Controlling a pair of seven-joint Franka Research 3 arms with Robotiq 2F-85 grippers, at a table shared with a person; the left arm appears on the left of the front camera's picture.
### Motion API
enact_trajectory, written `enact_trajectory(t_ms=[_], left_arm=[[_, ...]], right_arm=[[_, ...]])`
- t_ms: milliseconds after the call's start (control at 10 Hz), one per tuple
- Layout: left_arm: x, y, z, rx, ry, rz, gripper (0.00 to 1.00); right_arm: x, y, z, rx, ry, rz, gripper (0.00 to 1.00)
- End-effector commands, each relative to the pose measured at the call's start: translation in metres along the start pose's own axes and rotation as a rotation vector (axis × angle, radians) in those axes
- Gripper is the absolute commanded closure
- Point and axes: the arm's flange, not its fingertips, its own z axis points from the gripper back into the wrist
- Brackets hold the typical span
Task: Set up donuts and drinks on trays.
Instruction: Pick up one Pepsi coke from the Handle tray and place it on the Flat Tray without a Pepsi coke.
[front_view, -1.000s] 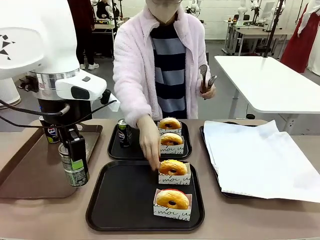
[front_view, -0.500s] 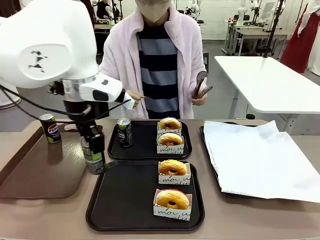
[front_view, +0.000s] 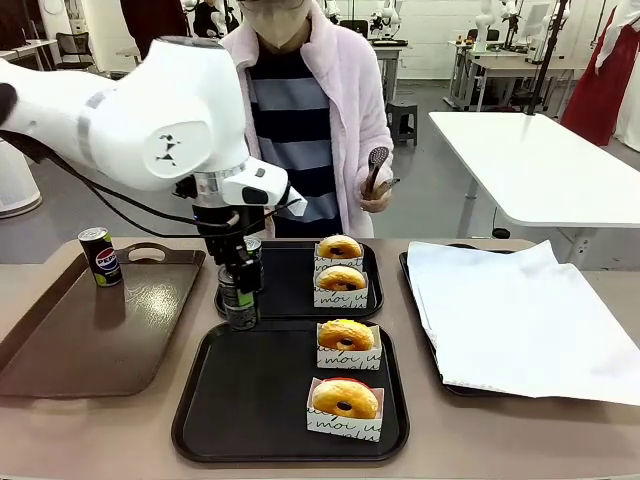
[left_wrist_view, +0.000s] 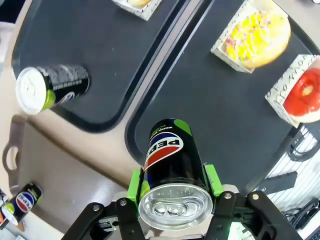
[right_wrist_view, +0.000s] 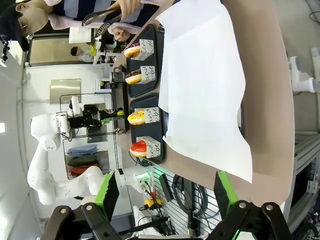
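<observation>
Front view: left gripper (front_view: 240, 300) clamped on a can (front_view: 239, 307), its lower part hiding the near tray (front_view: 215, 400) rim; far tray (front_view: 285, 300) can mostly behind the arm. Tan table, lab room.
Left wrist view: pads (left_wrist_view: 134, 184) pinch the can above the near tray's corner.
Right wrist view: right gripper (right_wrist_view: 165, 192) jaws wide apart, nothing between; white paper (right_wrist_view: 200, 85) covers its tray.

"PEPSI" on held can (left_wrist_view: 172, 150) — round logo beside it; same logo on can (front_view: 98, 256) on brown tray (front_view: 60, 345). "moi" on paper donut holders (front_view: 347, 356) — near black tray (front_view: 240, 400).
</observation>
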Motion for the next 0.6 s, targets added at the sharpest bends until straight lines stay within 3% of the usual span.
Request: enact_trajectory(t_ms=[0,500], left_arm=[[0.015,-0.002,-0.007,-0.008,-0.005,-0.006,0.42],[0.021,-0.004,-0.043,-0.028,0.073,-0.080,0.42]], right_arm=[[0.000,0.000,0.000,0.009,-0.001,0.006,0.00],[0.000,0.000,0.000,0.009,-0.001,0.006,0.00]])
